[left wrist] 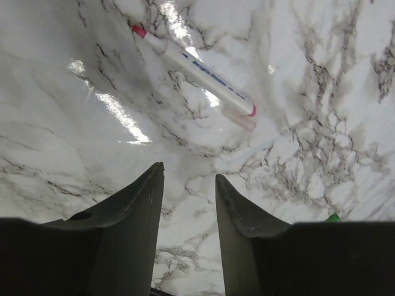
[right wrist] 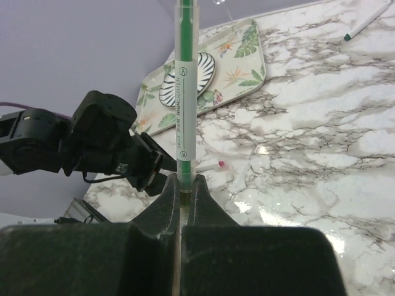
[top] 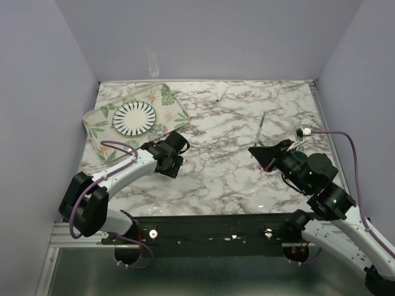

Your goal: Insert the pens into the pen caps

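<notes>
The right pincer is seen clamped tight on the green pen, gripped at one end, the barrel held up off the table and pointed toward the far side. The left pincer is held with its fingers apart, nothing between them, only marble shown in the gap. Just ahead of it the pink pen is laid flat on the table, slantwise, untouched, with pink marked at both ends. A small pale piece is spotted right against one end; whether that is a cap cannot be told. Over at the far left corner a leaf-printed tray is set, with a striped plate carried on it, well apart from both pens.
</notes>
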Controlling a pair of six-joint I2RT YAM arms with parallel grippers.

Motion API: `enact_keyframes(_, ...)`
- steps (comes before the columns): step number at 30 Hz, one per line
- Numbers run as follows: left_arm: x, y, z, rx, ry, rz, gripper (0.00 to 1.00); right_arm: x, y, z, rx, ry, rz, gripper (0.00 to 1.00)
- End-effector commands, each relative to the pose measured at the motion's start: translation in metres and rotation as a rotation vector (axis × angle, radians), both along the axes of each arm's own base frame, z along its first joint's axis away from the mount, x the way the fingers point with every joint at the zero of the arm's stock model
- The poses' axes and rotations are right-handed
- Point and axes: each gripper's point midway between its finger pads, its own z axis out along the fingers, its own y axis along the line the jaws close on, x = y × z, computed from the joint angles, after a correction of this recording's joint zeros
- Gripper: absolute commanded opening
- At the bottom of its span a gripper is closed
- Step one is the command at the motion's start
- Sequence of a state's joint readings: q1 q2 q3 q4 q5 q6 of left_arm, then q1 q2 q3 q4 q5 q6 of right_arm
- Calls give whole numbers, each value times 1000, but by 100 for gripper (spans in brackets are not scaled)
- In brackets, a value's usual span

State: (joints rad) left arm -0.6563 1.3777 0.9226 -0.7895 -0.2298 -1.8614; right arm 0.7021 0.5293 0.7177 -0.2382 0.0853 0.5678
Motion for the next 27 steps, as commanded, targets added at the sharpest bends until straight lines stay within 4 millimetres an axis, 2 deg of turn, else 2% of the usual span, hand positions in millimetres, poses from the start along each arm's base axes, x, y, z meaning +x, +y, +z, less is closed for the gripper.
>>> enact_keyframes(1, 15, -18, -4, -125, 51, 196, 47, -3, -1, -8, -31, 17, 7, 1)
enact_keyframes(6, 33, -38, -15, -135, 115, 187, 45, -4, -3, -6, -38, 15, 4, 1)
enact_keyframes(9, 41, -40, -21, -114, 130, 194, 45, -5, -4, -7, -40, 18, 4, 1)
enact_keyframes(19, 49, -36, -37, -88, 186, 229, 44, -5, -14, -6, -54, 1, -31, 1)
enact_keyframes(27, 56, -41, -49, -65, 240, 211, 45, -5, -18, -5, -67, -14, -49, 1)
